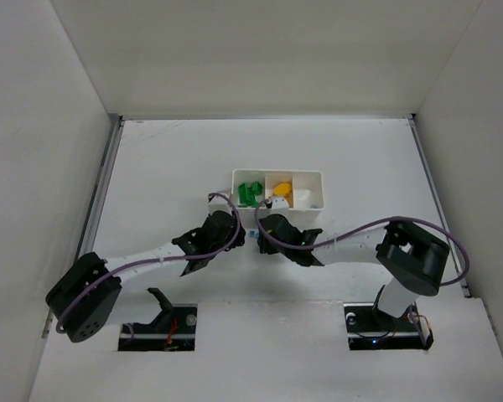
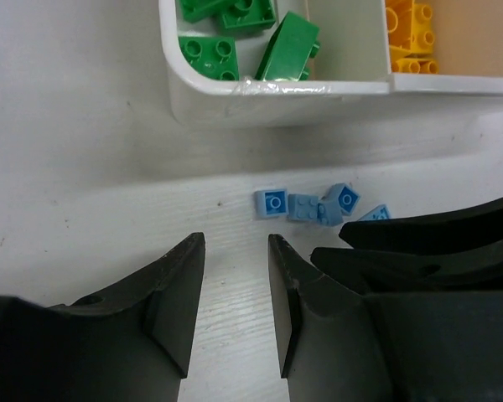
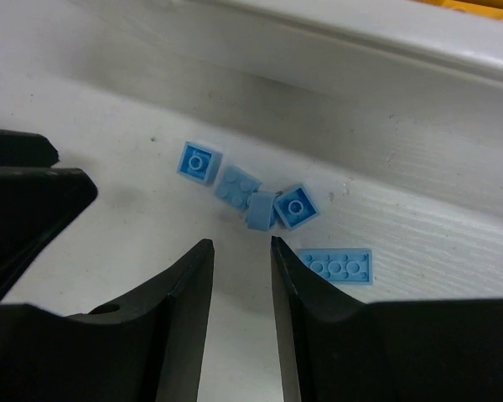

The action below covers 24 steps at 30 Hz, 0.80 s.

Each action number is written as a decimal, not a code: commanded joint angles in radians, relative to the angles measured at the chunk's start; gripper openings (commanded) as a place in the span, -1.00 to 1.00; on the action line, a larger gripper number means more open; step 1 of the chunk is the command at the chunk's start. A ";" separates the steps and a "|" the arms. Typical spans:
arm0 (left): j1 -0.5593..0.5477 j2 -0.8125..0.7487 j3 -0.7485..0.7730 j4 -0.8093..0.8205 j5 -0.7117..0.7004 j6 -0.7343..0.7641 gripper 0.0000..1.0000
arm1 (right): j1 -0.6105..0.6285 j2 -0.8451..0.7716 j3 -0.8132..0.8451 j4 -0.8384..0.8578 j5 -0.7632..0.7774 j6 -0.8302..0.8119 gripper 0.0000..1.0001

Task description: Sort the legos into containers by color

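Observation:
The white three-compartment tray (image 1: 278, 174) holds green bricks (image 2: 235, 38) in its left compartment and yellow-orange bricks (image 2: 411, 33) in the middle. Several tiny light blue bricks (image 3: 260, 201) lie loose on the table just in front of the tray; they also show in the left wrist view (image 2: 314, 205). A flat blue plate (image 3: 337, 266) lies by the right finger. My left gripper (image 2: 235, 243) is open and empty, just short of the blue bricks. My right gripper (image 3: 241, 247) is open and empty, its tips right before the blue cluster.
The two grippers (image 1: 251, 233) sit close together, almost touching, in front of the tray. The right arm's fingers (image 2: 436, 239) cross the left wrist view. White walls enclose the table on three sides.

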 commanded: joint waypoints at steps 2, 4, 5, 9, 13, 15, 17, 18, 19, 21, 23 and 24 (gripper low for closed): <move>-0.017 0.013 -0.017 0.035 -0.002 -0.024 -0.34 | -0.001 0.020 0.063 -0.013 0.014 0.012 -0.22; -0.023 0.017 -0.022 0.038 -0.002 -0.026 -0.34 | -0.003 0.032 0.074 -0.023 0.018 0.008 -0.24; -0.023 0.019 -0.023 0.040 -0.002 -0.026 -0.34 | -0.003 0.040 0.079 -0.028 0.019 0.006 -0.25; -0.032 0.036 -0.025 0.044 -0.002 -0.029 -0.34 | -0.010 0.049 0.086 -0.034 0.021 0.005 -0.37; -0.037 0.049 -0.015 0.044 -0.002 -0.025 -0.33 | -0.013 0.052 0.092 -0.053 0.044 0.011 -0.37; -0.037 0.053 -0.012 0.044 -0.007 -0.023 -0.33 | -0.015 0.053 0.105 -0.076 0.070 0.014 -0.26; -0.034 0.054 -0.012 0.044 -0.009 -0.023 -0.32 | -0.015 0.058 0.114 -0.086 0.096 0.011 -0.20; -0.032 0.054 -0.012 0.044 -0.009 -0.023 -0.32 | -0.015 0.061 0.117 -0.086 0.096 0.009 -0.19; -0.031 0.053 -0.012 0.044 -0.010 -0.021 -0.32 | -0.015 0.066 0.117 -0.083 0.093 0.008 -0.19; -0.026 0.051 -0.014 0.044 -0.010 -0.021 -0.32 | -0.020 0.070 0.120 -0.079 0.087 0.006 -0.14; -0.024 0.053 -0.015 0.047 -0.010 -0.020 -0.32 | -0.026 0.076 0.128 -0.076 0.080 0.005 -0.10; -0.024 0.053 -0.017 0.047 -0.009 -0.020 -0.32 | -0.029 0.079 0.132 -0.076 0.080 0.005 -0.10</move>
